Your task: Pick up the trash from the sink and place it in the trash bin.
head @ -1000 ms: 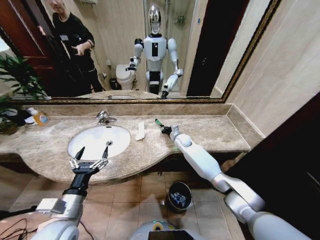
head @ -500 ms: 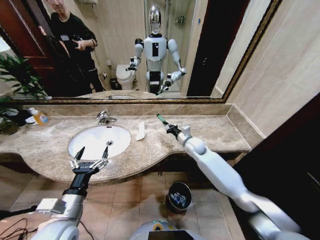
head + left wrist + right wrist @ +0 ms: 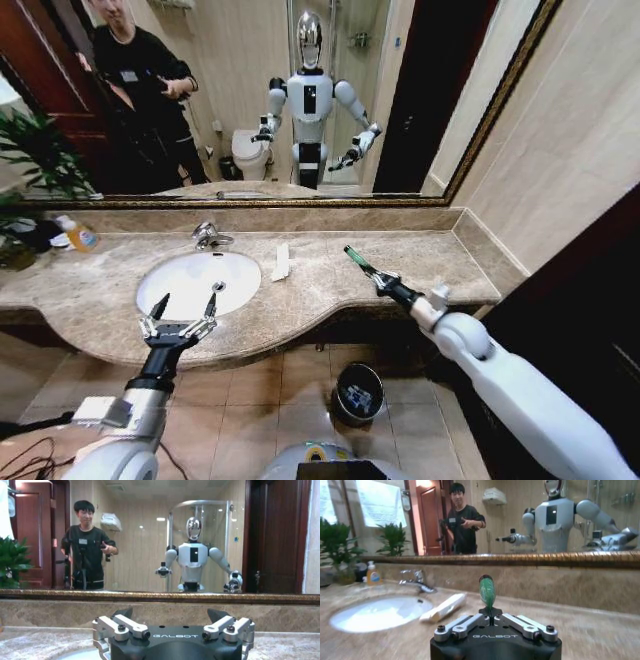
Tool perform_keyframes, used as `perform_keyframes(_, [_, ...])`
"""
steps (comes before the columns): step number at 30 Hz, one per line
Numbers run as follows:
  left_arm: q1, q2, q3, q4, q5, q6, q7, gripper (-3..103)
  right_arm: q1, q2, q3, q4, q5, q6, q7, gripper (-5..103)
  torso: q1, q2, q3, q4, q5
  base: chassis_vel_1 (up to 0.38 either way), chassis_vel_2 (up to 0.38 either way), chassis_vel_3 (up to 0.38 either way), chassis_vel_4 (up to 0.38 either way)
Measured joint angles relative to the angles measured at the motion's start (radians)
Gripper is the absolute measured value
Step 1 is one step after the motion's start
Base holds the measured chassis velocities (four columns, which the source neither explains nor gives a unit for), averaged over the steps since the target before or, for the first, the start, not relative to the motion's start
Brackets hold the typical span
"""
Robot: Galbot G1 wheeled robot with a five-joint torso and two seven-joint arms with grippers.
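Observation:
My right gripper (image 3: 379, 280) is shut on a thin green cylinder (image 3: 358, 261) of trash and holds it above the right part of the counter, near the front edge. In the right wrist view the green cylinder (image 3: 487, 591) sticks up from between the shut fingers of the right gripper (image 3: 491, 618). A flat white packet (image 3: 281, 262) lies on the marble just right of the white oval sink (image 3: 180, 285); this packet (image 3: 445, 606) also lies beside the sink (image 3: 370, 615). My left gripper (image 3: 181, 317) hangs open over the sink's front rim. The dark round trash bin (image 3: 358, 392) stands on the floor tiles below the counter.
A chrome faucet (image 3: 208, 236) stands behind the basin. An orange soap bottle (image 3: 79, 236) and a plant (image 3: 35, 160) are at the far left. A large mirror backs the counter, and a beige wall closes the right side. The counter's front edge curves outward.
My right arm has swung to the right and toward me with the green cylinder, from the counter's middle to its right front. The left arm has not moved.

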Motion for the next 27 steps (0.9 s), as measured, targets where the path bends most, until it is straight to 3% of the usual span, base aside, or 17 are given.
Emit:
perform_keyframes(6, [0.000,0.000,0.000,0.000,0.000,0.000,0.000,100,-0.211,0.100,0.115,-0.020,-0.076,0.120,-0.130,0,0.000,0.000,0.000,0.0000,-0.0005,0.000,0.000,0.000,0.000])
perform_keyframes(13, [0.000,0.000,0.000,0.000,0.000,0.000,0.000,100,-0.323,0.215,0.141,-0.104,-0.156,0.215,-0.178,0,0.000,0.000,0.000,0.0002,-0.0004,0.000,0.000,0.000,0.000])
perform_keyframes(21, [0.000,0.000,0.000,0.000,0.000,0.000,0.000,100,-0.395,0.296,0.185,-0.170,-0.182,0.235,-0.210,0,0.000,0.000,0.000,0.0001,-0.0007,0.000,0.000,0.000,0.000])
perform_keyframes(27, [0.000,0.000,0.000,0.000,0.000,0.000,0.000,100,-0.390,0.379,0.182,-0.261,-0.286,0.234,-0.201,0,0.000,0.000,0.000,0.0001,-0.0003,0.000,0.000,0.000,0.000])
